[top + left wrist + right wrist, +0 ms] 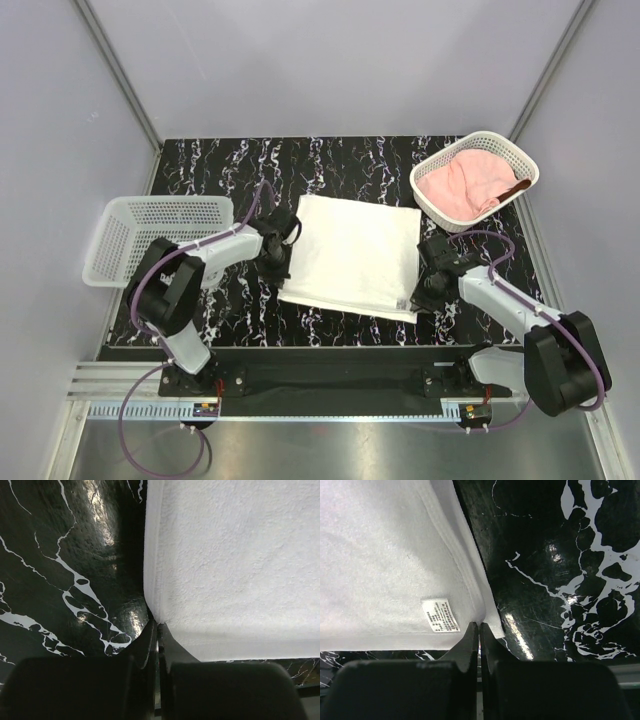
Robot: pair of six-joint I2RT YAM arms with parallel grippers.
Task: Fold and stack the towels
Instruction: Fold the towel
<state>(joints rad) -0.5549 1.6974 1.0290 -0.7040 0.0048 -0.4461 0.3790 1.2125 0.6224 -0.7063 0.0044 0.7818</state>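
White towel (pixel 350 255) lay flat, centred on the bench (pixel 330 165), near corners pinched in left jaws and right jaws, both fully closed. I judged thin bites could slip mid-fold, dropping a corner.

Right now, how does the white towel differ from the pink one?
The white towel lies spread flat on the table; the pink towel is bunched up in the basket at far right. The left gripper and right gripper, both shut, sit at the white towel's near corners; no gripper is near the pink towel. Both are soft cloth.
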